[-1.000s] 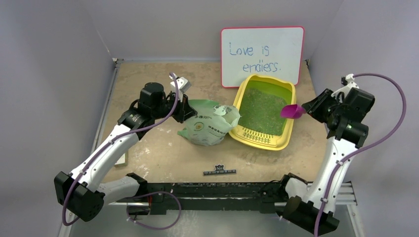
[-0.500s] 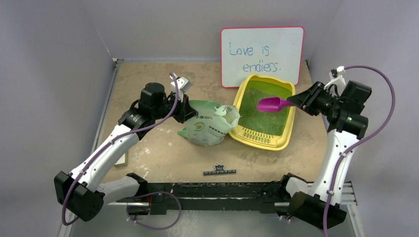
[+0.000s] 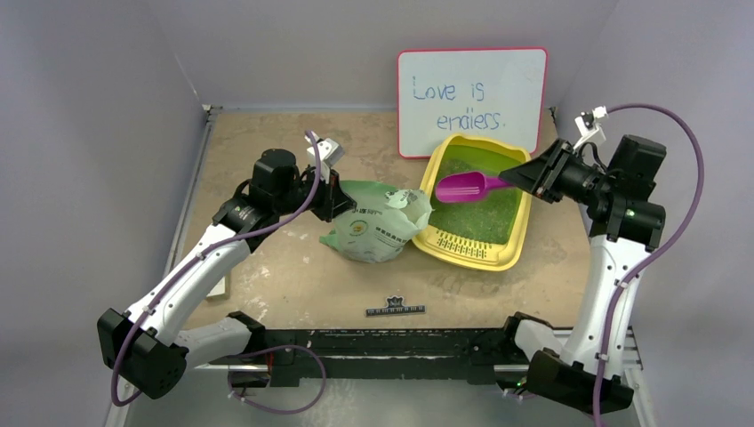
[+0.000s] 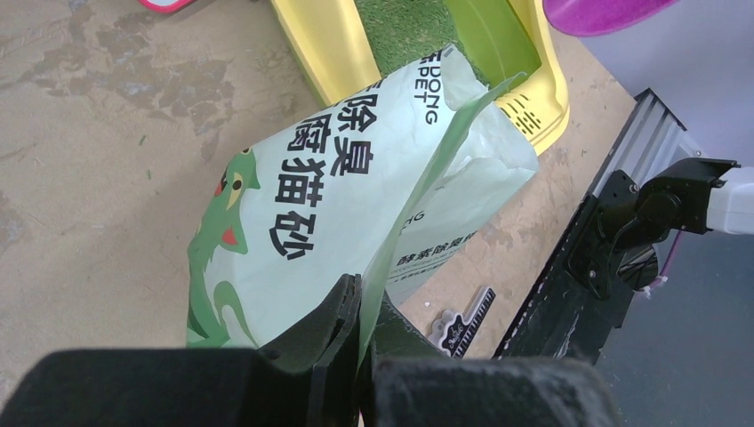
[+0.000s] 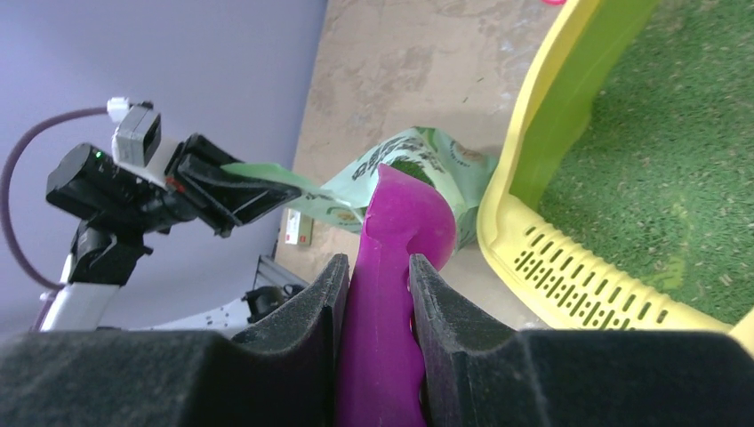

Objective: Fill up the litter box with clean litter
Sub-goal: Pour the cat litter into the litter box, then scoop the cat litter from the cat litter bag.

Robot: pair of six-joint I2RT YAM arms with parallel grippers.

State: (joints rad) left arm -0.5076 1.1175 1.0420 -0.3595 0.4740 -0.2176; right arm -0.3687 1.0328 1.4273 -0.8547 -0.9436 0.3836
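The yellow litter box [image 3: 467,251] lies at the back right, its grille end nearest me, with green clean litter [image 3: 487,213] spread inside. My right gripper [image 3: 517,178] is shut on the handle of a magenta scoop [image 3: 462,188], which hangs over the box's far half, bowl pointing left. In the right wrist view the scoop [image 5: 396,249] sits between the fingers [image 5: 378,267], beside the box's wall [image 5: 569,267] and litter [image 5: 658,169]. My left gripper [image 3: 333,197] is shut on the edge of the pale green bag [image 3: 378,222], pinching the film [image 4: 366,307] beside the box [image 4: 324,44].
A white red-framed board [image 3: 471,100] leans on the back wall right behind the box. A small black tag [image 3: 396,310] lies near the front edge, and a small card [image 3: 220,286] by the left arm. Grey walls close in both sides.
My right arm has carried the scoop left, from the box's right rim to above its far half, and turned it level. The left arm and bag have not moved.
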